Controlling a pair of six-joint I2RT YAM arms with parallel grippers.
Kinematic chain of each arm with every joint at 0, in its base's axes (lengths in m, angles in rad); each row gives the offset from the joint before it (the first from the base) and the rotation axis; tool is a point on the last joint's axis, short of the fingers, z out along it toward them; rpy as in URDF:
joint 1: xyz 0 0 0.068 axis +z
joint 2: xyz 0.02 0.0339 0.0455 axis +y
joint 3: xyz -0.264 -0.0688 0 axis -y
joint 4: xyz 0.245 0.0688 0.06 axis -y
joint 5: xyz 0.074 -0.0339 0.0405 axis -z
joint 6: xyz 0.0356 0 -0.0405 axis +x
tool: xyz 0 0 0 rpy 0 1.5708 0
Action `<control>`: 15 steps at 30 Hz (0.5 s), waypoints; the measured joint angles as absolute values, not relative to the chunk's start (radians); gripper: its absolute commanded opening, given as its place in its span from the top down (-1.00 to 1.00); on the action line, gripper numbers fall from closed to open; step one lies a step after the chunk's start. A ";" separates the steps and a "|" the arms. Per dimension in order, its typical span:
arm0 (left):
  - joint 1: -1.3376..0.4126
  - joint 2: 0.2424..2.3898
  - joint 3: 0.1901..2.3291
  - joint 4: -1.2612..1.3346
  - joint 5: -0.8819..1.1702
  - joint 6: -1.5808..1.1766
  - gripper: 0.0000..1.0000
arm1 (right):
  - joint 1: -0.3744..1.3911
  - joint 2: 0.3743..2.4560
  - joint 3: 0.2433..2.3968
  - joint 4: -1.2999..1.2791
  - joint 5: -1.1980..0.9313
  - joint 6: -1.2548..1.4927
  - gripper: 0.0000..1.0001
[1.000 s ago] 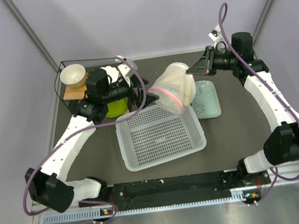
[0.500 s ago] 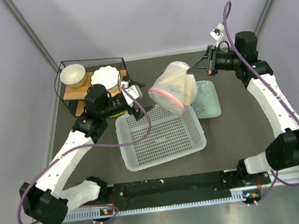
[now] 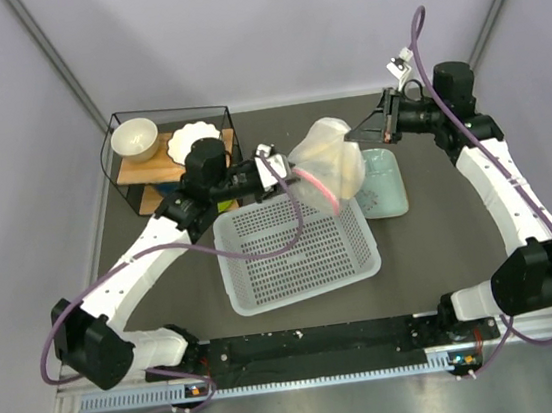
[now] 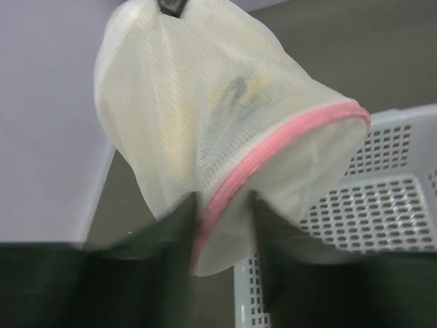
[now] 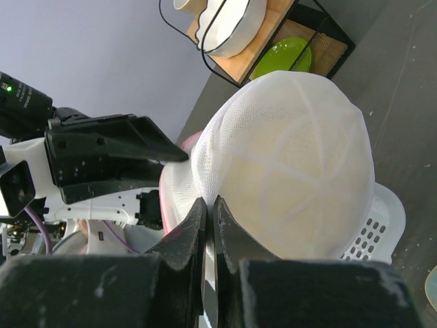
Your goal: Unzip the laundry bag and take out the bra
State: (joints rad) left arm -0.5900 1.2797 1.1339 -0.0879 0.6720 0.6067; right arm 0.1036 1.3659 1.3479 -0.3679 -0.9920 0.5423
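The laundry bag hangs tilted in the air above the far edge of the white perforated plastic basket. Its pink zip rim faces down and to the left. The right hand pinches the mesh at the rounded top, fingers tight together. The left hand has one finger on each side of the rim with a narrow gap; whether it presses, I cannot tell. Through the thin white mesh the bra shows as a yellowish shape with a dark strap. Open dark bench lies right of the basket. A mint-green tray sits just beside the basket's far right corner. A black wire rack stands far left.
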 measured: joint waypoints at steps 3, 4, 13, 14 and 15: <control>-0.600 1.306 1.165 -0.140 0.691 0.627 1.00 | 0.104 1.365 1.348 -0.367 -0.992 0.539 1.00; -0.602 1.311 1.173 -0.157 0.698 0.630 1.00 | 0.104 1.365 1.348 -0.367 -0.992 0.537 1.00; -0.612 1.314 1.227 -0.264 0.685 0.546 1.00 | 0.104 1.365 1.348 -0.368 -0.968 0.546 -0.76; -0.612 1.314 1.238 -0.272 0.670 0.516 1.00 | 0.104 1.365 1.348 -0.367 -0.956 0.546 -0.98; -0.612 1.314 1.251 -0.280 0.653 0.487 1.00 | 0.104 1.363 1.348 -0.366 -0.934 0.548 -0.98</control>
